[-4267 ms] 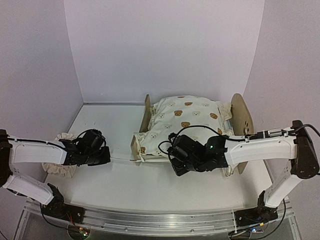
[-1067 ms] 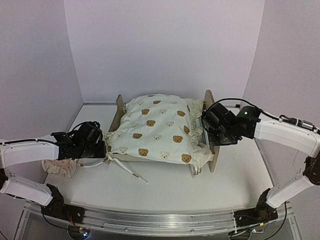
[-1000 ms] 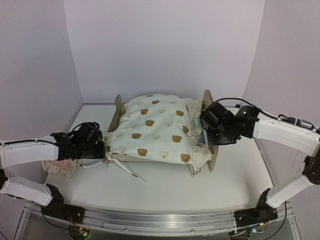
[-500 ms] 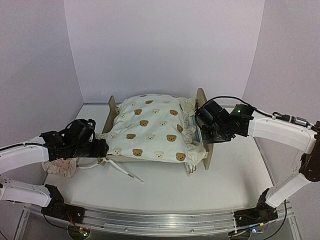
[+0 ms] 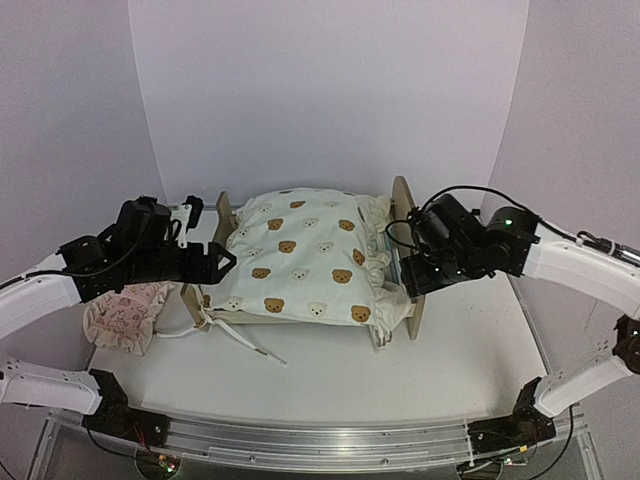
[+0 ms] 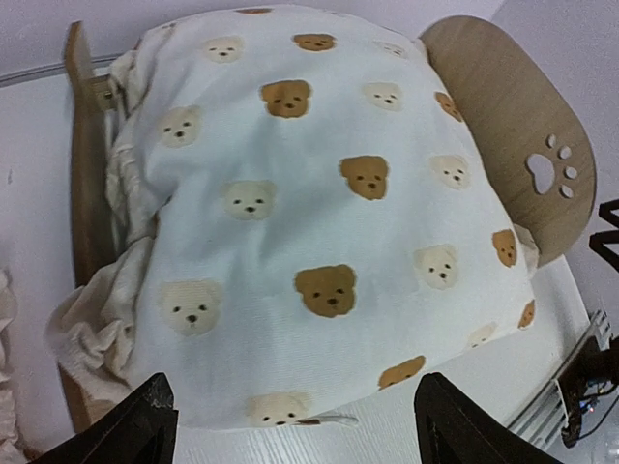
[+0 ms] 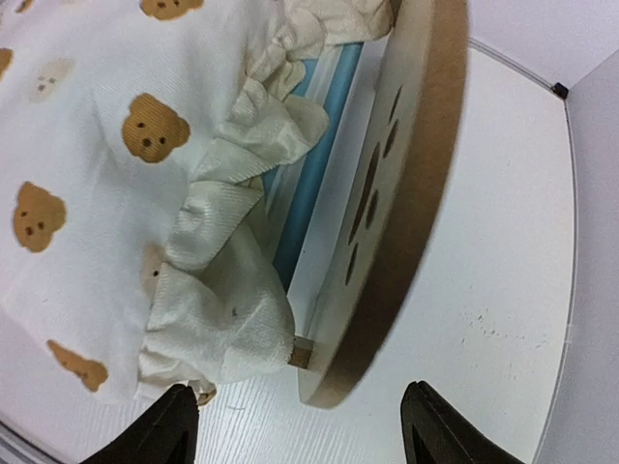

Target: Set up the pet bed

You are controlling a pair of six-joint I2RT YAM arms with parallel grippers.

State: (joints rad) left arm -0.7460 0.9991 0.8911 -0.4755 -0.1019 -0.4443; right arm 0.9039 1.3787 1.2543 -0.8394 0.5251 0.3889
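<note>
1. The table [image 5: 330, 395] carries all items. Its near strip holds only the two arm bases.

2. A loose cloth tie [image 5: 252, 342] lies on the table, just in front of the near left corner of the bed.

3. A pinkish ruffled pillow [image 5: 122, 315] lies crumpled at the left side of the table, apart from the bed and below the left arm.

4. The left gripper [image 5: 218, 262] hangs over the footboard end. In the wrist view its fingers [image 6: 145, 425] are spread wide and nothing is between them: released.

5. The right gripper [image 5: 408, 283] hangs at the near corner of the headboard end. Its fingers [image 7: 174, 420] are also spread wide, with nothing between them: released.

6. The pet bed [image 5: 412, 300] stands mid-table, lengthwise from left to right. The footboard [image 5: 222, 212] faces the left arm. The rounded headboard [image 5: 404, 205], which has a paw cut-out [image 6: 548, 174], faces the right arm.

7. A cream bear-print quilt [image 5: 300, 255] lies puffed over the bed, from the footboard almost to the headboard. Its ruffled edge faces the headboard.

8. The blue-and-white striped mattress [image 7: 314, 174] shows only in the gap between the quilt ruffle and the headboard.
</note>
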